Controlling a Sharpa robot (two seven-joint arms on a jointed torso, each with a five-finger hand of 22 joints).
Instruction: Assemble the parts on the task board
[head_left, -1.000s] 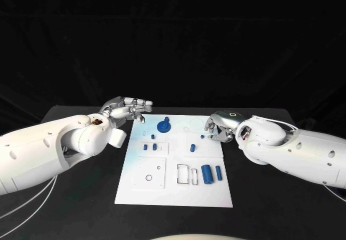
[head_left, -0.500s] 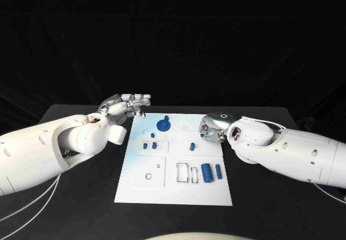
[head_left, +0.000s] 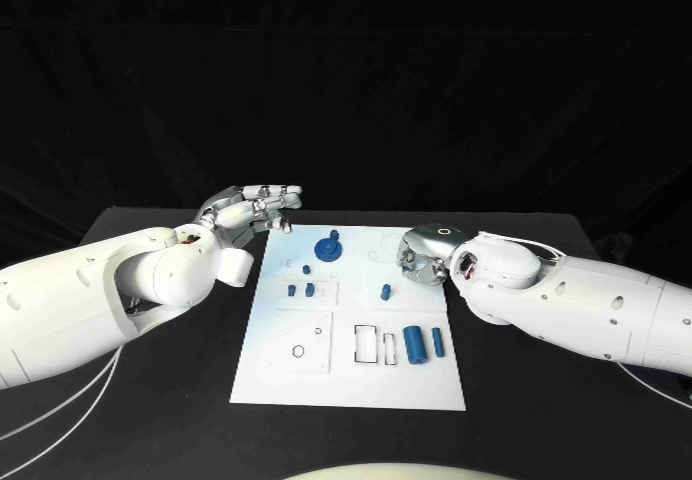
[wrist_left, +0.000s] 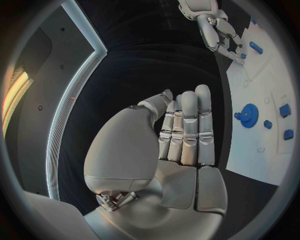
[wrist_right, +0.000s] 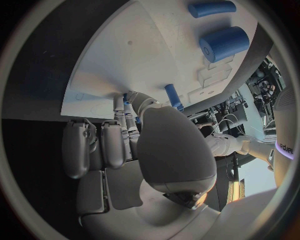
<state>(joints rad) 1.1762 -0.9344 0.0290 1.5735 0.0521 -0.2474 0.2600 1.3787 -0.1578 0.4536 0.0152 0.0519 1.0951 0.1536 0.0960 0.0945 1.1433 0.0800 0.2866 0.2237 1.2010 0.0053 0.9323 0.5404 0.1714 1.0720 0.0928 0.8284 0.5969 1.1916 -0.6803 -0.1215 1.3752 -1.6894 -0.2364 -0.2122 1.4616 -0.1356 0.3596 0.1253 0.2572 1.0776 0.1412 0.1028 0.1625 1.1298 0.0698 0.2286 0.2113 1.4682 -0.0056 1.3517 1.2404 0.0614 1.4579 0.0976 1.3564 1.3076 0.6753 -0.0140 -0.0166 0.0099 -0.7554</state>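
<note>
Reaching: the right hand (head_left: 423, 256) is lowered onto the far right part of the task board (head_left: 351, 385); whether a part is pinched cannot be told.
Left hand (head_left: 257, 210): held part open, fingers bent with the thumb opposite them, empty, just off the board's far left corner.
Parts: blue gear (head_left: 329, 248) far on the board, cylinders (head_left: 415, 344) near its right edge.
Next move: a careful grasp is likely called for.
Room: open counter (head_left: 548, 400) lies beside the board.

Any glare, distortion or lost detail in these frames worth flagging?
Head view: the task board is brightly lit with a bluish tint at its far end, and the surroundings fall to near black. Left wrist view: fisheye bends the board's edge beside the left hand. Right wrist view: the right hand looms large, hiding its fingertips' contact.
</note>
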